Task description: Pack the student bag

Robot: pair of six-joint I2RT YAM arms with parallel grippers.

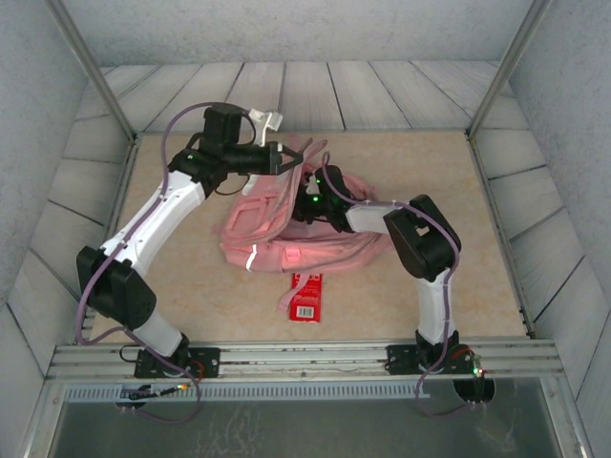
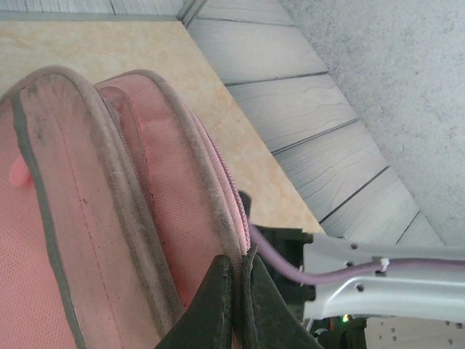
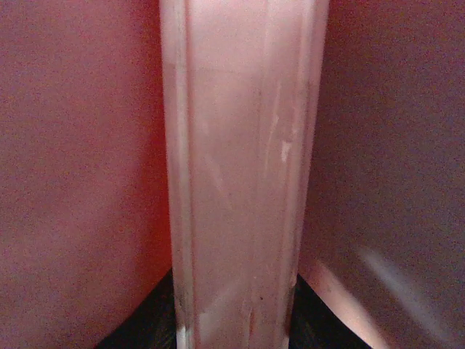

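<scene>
On the desk, step in hand: judged to be loading; the left end effector holds the mouth of the student bag up while the right end effector reaches inside it
Next move: probably calls for the right arm to let its load go once it sits deep enough, then draw straight back out without snagging the lining; the left grip should not slacken, or the mouth would likely collapse on the arm
Left end effector: pressed together on the bag's zip edge; in the left wrist view the two dark fingers meet with the piped rim nipped between them; the rim is lifted clear of the desk
Student bag: slumped in the middle of the desk, between the two arms; its opening appears to face the far side, where the rim is raised; a strap trails at the near edge
Red packet: flat on the desk at the bag's near edge, its far end touching or just under the fabric; outside the bag, so seemingly not yet packed
Right end effector: entered from the right; it appears clamped on a pale pink flat item, dark fingers flanking its base on either side
Bag contents: dim pink walls on both sides of that item; whether anything else lies inside cannot be told
</scene>
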